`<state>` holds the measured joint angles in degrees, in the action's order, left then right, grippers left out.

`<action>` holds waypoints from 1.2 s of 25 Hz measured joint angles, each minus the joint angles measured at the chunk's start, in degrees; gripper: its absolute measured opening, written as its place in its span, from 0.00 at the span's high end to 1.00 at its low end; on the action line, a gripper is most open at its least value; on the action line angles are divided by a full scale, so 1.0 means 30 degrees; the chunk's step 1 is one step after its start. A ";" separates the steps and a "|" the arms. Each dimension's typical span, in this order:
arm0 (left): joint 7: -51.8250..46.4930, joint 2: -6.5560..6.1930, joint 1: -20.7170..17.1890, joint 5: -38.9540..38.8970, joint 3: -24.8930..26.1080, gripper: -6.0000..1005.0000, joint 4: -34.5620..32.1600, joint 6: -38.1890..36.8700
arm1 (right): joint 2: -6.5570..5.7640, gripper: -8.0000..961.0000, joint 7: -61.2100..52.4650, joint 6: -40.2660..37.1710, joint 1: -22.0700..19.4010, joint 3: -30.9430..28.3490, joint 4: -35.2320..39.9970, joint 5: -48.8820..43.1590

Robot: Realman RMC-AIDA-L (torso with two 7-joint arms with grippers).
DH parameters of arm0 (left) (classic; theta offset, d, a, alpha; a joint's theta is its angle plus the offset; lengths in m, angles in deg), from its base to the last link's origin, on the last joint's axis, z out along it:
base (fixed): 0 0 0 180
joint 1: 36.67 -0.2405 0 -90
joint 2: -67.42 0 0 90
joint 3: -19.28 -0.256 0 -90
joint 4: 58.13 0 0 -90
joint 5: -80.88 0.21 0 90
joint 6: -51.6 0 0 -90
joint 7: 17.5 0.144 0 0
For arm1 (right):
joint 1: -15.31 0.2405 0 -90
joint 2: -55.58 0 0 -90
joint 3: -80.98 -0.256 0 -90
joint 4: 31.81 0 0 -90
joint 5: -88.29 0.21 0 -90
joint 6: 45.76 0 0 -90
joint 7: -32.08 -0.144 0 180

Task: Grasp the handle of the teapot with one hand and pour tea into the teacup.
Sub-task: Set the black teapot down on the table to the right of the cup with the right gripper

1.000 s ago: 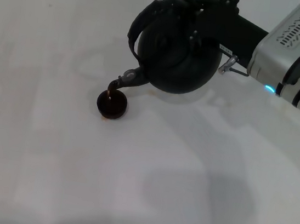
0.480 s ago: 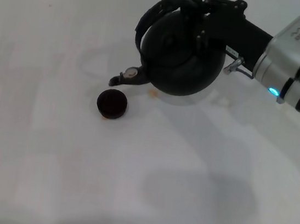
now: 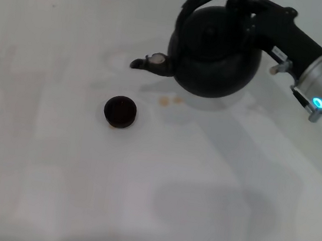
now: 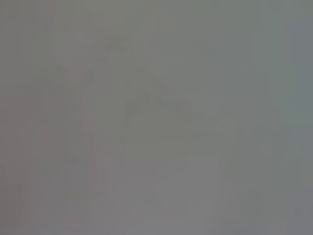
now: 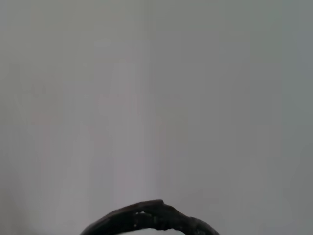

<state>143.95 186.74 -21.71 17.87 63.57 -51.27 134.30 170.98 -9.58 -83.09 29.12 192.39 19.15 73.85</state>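
A: Gripping the handle (image 3: 196,0) of the teapot (image 3: 216,53) is the right hand (image 3: 246,13), its black fingers closed over the top of the arch where it meets the pot's crown. The arm runs off from there, away from the teacup (image 3: 120,111).

B: And the pot itself, relative to the teacup?

A: It is behind the teacup and off to the hand's side, well apart from it. The pot looks close to level, and the spout (image 3: 147,63) points toward the teacup's side but ends short of it, not above the rim.

B: So what worries you?

A: Drips. Two small amber spots (image 3: 170,100) lie on the white table (image 3: 51,189) between the teacup and the pot. If the spout's lip is wet, I judge that more could fall on the cloth while the pot travels.

B: Anything about the grip?

A: The handle is an arched bail, so the pot could swing under the fingers. A quick move might rock it and slosh tea out through the spout. Setting it down tilted could also tip it.

B: The cup?

A: It is tiny and light. A swing of the pot back toward it could knock it over.

B: The left arm?

A: Not visible; its wrist view shows nothing recognisable.
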 joint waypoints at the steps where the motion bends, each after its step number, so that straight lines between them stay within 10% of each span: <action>1: 0.0001 -0.0008 0.0016 0.0001 0.0000 0.13 0.0000 -0.0001 | 0.0006 0.80 0.0000 -0.0303 -0.0078 0.0001 -0.0259 0.0367; 30: 0.0061 -0.0026 0.0495 0.0000 0.0003 0.12 0.0000 0.0002 | 0.0266 0.80 0.0211 -0.7453 -0.1535 0.0809 -0.6211 0.6072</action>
<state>144.13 186.67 -20.23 17.87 63.58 -51.27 134.30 171.78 -8.95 -105.45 24.52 194.82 0.51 92.07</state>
